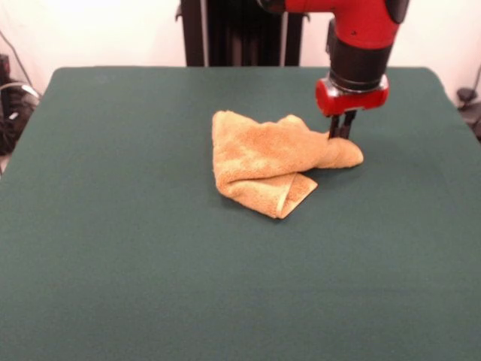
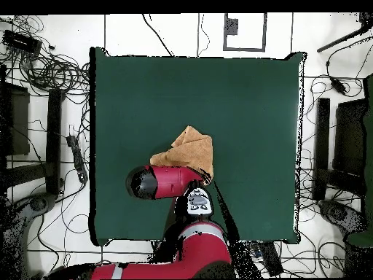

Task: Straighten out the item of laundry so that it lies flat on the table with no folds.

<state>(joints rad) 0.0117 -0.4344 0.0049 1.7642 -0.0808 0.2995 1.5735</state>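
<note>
Towel (image 1: 270, 159) lies folded on table (image 1: 113, 248), end effector (image 1: 342, 136) apparently pinching its corner

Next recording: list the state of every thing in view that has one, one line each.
Orange-tan terry-cloth hand towel: crumpled and folded over itself, lying near the table's middle, not flat.
Dark green felt-topped table: bears only the towel.
Red and black arm's gripper: lowered onto the towel's bunched end, fingers close together, apparently pinching the cloth.
</note>
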